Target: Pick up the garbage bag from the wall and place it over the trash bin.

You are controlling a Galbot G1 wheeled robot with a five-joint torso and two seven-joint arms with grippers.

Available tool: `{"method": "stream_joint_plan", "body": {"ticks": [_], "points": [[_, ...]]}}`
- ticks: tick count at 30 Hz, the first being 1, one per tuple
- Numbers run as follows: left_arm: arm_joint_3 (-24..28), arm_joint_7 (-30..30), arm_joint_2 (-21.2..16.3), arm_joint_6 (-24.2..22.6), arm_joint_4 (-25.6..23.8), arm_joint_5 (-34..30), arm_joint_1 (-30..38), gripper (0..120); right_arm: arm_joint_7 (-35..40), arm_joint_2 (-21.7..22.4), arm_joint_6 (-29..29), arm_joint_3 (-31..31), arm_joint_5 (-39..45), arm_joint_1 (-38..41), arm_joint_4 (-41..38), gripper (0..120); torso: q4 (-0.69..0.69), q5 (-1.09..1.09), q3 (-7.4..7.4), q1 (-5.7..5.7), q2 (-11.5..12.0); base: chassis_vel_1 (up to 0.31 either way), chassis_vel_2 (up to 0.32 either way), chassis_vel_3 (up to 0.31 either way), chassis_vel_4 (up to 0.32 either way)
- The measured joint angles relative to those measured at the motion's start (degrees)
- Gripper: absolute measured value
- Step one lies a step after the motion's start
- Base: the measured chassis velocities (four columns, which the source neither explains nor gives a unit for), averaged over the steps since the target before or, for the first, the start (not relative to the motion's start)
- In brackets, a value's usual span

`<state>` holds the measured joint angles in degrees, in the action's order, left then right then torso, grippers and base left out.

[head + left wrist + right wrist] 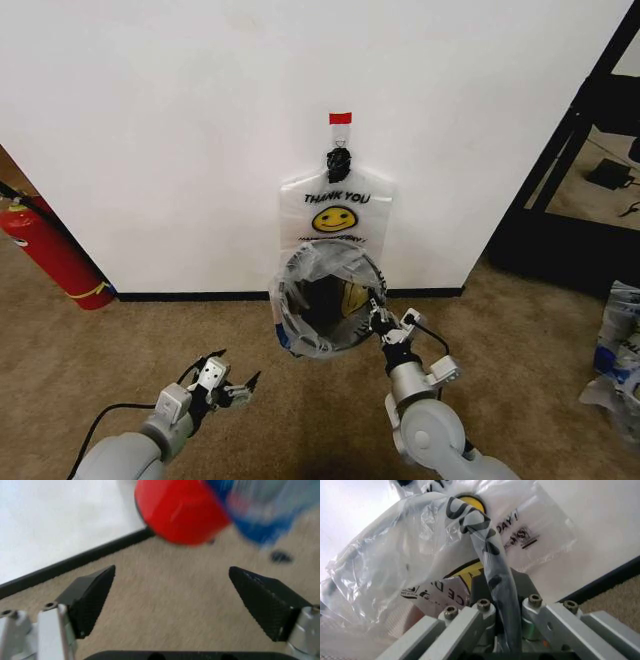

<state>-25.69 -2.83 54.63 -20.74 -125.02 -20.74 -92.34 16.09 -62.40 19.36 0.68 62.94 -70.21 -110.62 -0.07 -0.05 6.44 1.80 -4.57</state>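
Observation:
A see-through garbage bag (330,262) with blue patches is spread around the mouth of the round black trash bin (312,300), which stands on the carpet against the white wall (180,120). My right gripper (378,318) is at the bin's right rim, shut on a twisted strand of that bag (490,555); in the right wrist view the strand runs between the gripper (492,609) jaws. Another "THANK YOU" smiley bag (335,210) hangs from the black hook (339,158) under a red tape tab (340,118). My left gripper (225,385) hovers open low at the bin's left, facing its red base (180,510).
A red fire extinguisher (50,250) leans at the far left by the black baseboard (190,296). A black shelf frame (585,150) stands to the right, with loose plastic bags (620,350) on the carpet below it. Open carpet (300,420) lies between my arms.

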Motion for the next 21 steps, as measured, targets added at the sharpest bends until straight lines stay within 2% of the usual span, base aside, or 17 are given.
{"method": "stream_joint_plan", "body": {"ticks": [3, 8, 21], "points": [[0.71, 1.15, 1.65, -1.31, -0.57, -1.88, 1.94, 100, 0.03, 0.14, -0.37, 0.03, 0.07, -0.39, -0.5, 1, -0.03, 0.0, 0.0, 0.0, 0.0, 0.0, 0.0, 0.0, 0.0], [1.71, 1.21, 2.48, -3.14, -1.28, -2.78, 1.55, 100, 0.22, -0.01, -0.63, 0.15, 0.06, -0.32, -0.9, 1, 0.0, 0.0, 0.0, 0.01, 0.0, 0.0, 0.0, 0.0, 0.0], [2.69, 1.36, 3.82, -3.13, -1.19, -2.7, 1.93, 100, 0.44, -0.92, -1.19, 0.78, -0.74, -1.55, -2.07, 1, -0.01, 0.0, 0.0, 0.01, 0.0, 0.0, 0.0, 0.0, 0.0]]}}
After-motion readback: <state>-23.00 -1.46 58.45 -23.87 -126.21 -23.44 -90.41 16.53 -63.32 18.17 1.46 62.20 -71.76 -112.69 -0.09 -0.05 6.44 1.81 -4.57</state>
